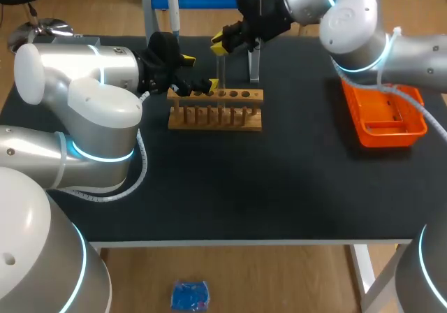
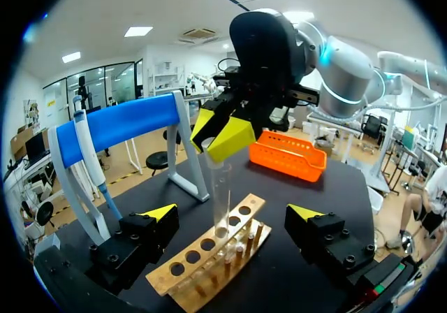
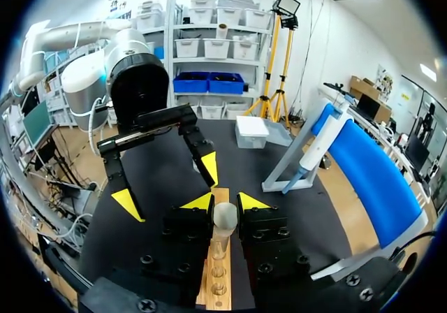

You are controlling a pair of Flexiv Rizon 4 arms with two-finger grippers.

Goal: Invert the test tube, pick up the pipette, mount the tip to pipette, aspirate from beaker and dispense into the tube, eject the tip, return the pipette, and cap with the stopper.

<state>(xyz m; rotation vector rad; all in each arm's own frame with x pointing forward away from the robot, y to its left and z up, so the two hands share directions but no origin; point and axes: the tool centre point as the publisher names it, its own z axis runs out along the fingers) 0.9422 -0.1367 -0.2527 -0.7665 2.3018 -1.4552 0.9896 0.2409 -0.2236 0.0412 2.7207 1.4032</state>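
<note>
Hidden: the left arm's bulk covers the near-left part of the table point(image 1: 279, 187) in the head view; the right arm covers the far-right corner.
Test tube: the clear test tube point(image 2: 222, 194) stands upright over the far row of holes in the wooden rack point(image 1: 215, 110). Its rim is lost between the fingers holding it. Its lower end reaches the holes, but I cannot tell whether it is seated in one.
Right gripper: the right gripper point(image 3: 225, 202) comes in from the far right and is closed on the top of the test tube, a yellow tip on each side.
Left gripper: the left gripper point(image 2: 232, 214) is at the rack's left end, fingers spread wide and gripping nothing.
Pipette: the pipette point(image 2: 87, 152) hangs on the blue stand point(image 2: 119, 121) at the far edge, left of the rack; its top is cut off in the head view.
Hard to make out: a pale container point(image 3: 251, 131) beyond the left gripper in the right wrist view; I cannot tell what it is.
Edges: the orange tray point(image 1: 363, 135) lies close to the right edge.
Open room: bare black table spreads from the rack to the near edge, and between rack and tray.
</note>
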